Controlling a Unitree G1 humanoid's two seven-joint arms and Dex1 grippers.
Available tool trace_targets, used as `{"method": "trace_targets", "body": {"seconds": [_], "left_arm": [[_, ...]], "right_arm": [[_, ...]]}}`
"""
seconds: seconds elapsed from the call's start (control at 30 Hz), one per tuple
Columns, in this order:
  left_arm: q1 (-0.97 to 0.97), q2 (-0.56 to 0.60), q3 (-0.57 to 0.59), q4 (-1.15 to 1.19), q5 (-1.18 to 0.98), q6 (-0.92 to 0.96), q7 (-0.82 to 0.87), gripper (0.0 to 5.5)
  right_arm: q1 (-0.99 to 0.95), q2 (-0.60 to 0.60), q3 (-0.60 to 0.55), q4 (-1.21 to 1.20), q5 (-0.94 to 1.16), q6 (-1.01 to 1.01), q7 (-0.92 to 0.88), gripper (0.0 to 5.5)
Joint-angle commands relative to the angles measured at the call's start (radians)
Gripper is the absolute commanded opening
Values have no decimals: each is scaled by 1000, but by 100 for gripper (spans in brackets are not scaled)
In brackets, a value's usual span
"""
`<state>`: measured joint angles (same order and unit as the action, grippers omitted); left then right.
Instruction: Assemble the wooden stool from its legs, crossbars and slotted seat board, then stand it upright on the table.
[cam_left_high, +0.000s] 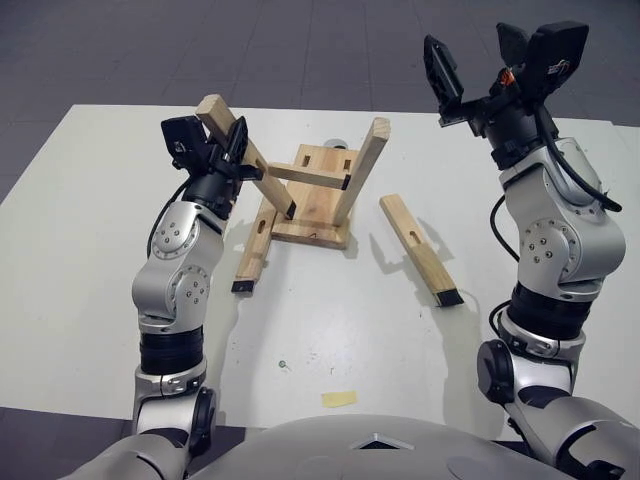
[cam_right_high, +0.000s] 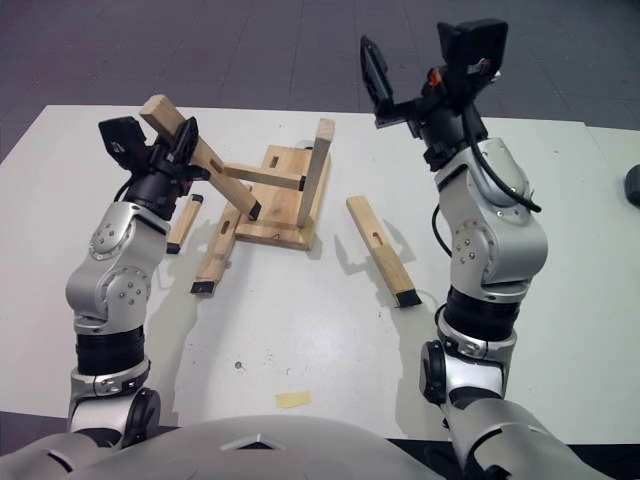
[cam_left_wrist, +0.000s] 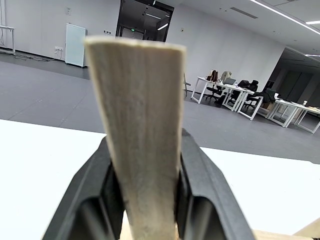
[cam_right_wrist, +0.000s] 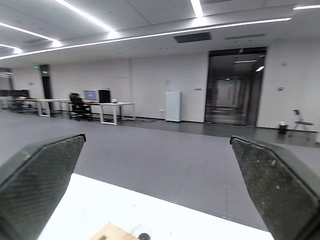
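My left gripper (cam_left_high: 222, 140) is shut on a wooden leg (cam_left_high: 213, 110) held slanting above the table, its dark-tipped lower end near the seat board (cam_left_high: 318, 218). In the left wrist view the leg (cam_left_wrist: 140, 125) sits clamped between both fingers (cam_left_wrist: 85, 195). The seat board lies flat with one leg (cam_left_high: 364, 165) standing on it and a crossbar (cam_left_high: 305, 175) running from that leg toward the held one. Another leg (cam_left_high: 254, 248) lies beside the board and a slotted leg (cam_left_high: 420, 250) lies loose to the right. My right gripper (cam_left_high: 478, 60) is raised above the table's far right, open and holding nothing, its fingers (cam_right_wrist: 35, 185) wide apart.
The white table (cam_left_high: 100, 220) has bare room at the front and left. A short wooden piece (cam_right_high: 182, 222) lies under my left arm. A yellow scrap (cam_left_high: 338, 398) and a small screw (cam_left_high: 284, 364) lie near the front edge. A dark object (cam_right_high: 632, 185) sits at the far right.
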<state>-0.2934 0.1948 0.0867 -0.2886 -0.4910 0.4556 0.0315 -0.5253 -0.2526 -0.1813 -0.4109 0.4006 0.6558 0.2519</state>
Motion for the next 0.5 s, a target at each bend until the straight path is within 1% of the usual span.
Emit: {"method": "trace_targets", "body": {"seconds": [0.03, 0.27, 0.5], "left_arm": [[44, -3, -11, 64, 56, 45, 5, 103], [51, -12, -16, 70, 78, 39, -9, 103], [57, 1, -72, 96, 141, 23, -50, 104]], "right_arm": [[63, -47, 104, -30, -7, 54, 50, 540], [91, -72, 170, 8, -51, 76, 45, 540], [103, -104, 220, 36, -93, 74, 56, 540]]}}
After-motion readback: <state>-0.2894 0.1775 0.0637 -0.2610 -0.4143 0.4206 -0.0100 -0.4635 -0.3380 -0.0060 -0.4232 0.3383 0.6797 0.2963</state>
